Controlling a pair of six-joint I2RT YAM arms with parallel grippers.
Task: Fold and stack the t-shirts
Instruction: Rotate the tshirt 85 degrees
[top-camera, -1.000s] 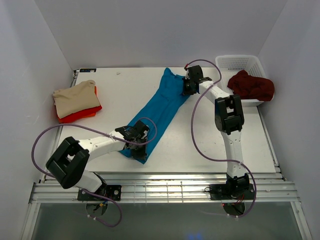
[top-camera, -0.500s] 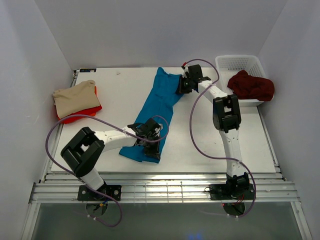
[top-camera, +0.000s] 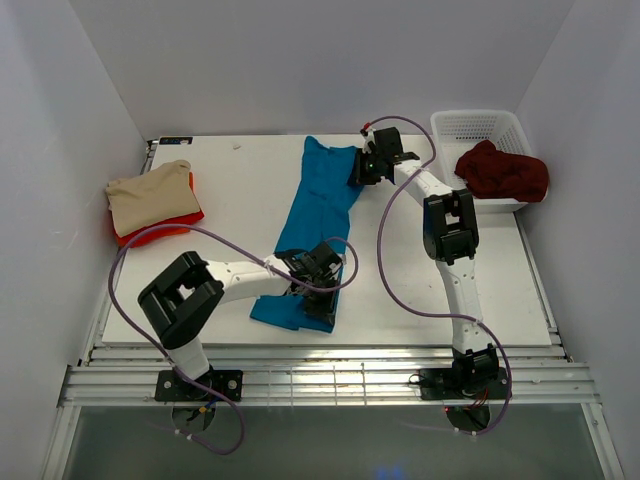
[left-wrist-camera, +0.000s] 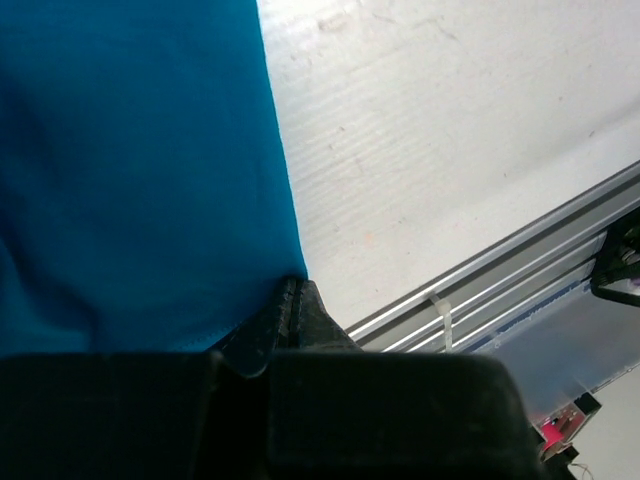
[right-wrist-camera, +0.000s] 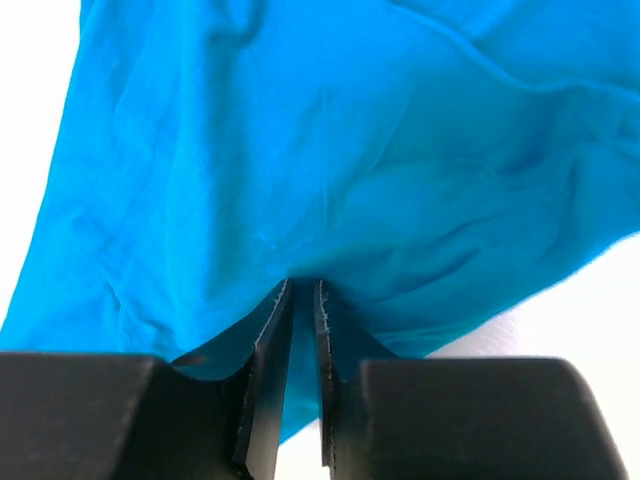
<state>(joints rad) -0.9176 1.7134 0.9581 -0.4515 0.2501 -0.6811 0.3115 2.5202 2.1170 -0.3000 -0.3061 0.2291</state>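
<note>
**Two pincers hold the blue shirt out long**

The teal blue soft cloth t-shirt (top-camera: 315, 235) lies in a long strip across the middle of the white table (top-camera: 230, 180). The left pincer (left-wrist-camera: 290, 300) is closed tight on the shirt's near corner, close to the table's front edge. The right pincer (right-wrist-camera: 300, 290) is at the far end. It is open just a crack, with blue cloth between its fingers, and it is hard to tell if it really grips.

Holding both ends probably keeps the shirt flat and straight for folding. At the left, the folded beige cloth t-shirt (top-camera: 150, 195) rests on the bright red cloth t-shirt (top-camera: 160, 228), which looks like the start of the pile. The dark maroon cloth t-shirt (top-camera: 503, 170) lies crumpled on the white plastic lattice basket (top-camera: 480, 125).
</note>
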